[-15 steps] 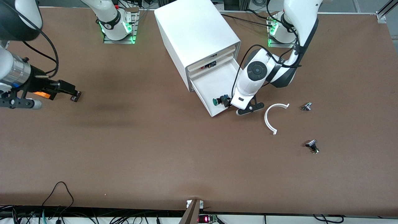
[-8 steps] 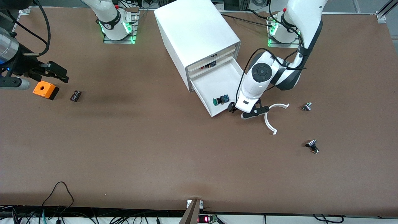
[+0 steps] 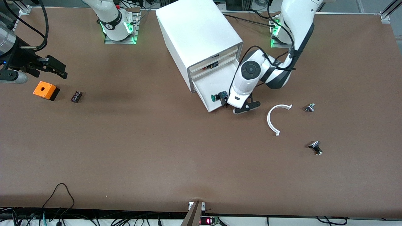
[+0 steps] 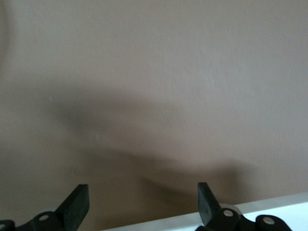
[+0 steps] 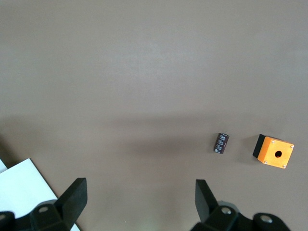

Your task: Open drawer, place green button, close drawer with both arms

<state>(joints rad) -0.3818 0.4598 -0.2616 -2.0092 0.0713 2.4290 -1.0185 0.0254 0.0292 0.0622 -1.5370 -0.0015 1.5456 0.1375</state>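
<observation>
The white cabinet [image 3: 196,31] has its lowest drawer [image 3: 216,84] pulled out. The green-capped button [image 3: 216,97] lies in it near the front wall. My left gripper [image 3: 234,106] is low at the drawer's front corner on the left arm's side, open and empty. In the left wrist view the left gripper [image 4: 142,202] shows bare table between its fingers and the drawer's white edge [image 4: 269,207] close by. My right gripper [image 3: 59,70] hangs open and empty at the right arm's end of the table. The right wrist view shows the right gripper [image 5: 139,197] with only table between its fingers.
An orange box with a hole [image 3: 45,90] [image 5: 273,151] and a small dark part [image 3: 76,96] [image 5: 221,143] lie below the right gripper. A white curved strip [image 3: 273,121] and two silver-black metal parts [image 3: 310,107] [image 3: 315,147] lie toward the left arm's end. A drawer higher up [image 3: 211,66] stands ajar.
The left gripper swung out past the drawer's front and came back against it. The drawer slid partly in with the button. The right gripper drew back from over the orange box and dark part.
</observation>
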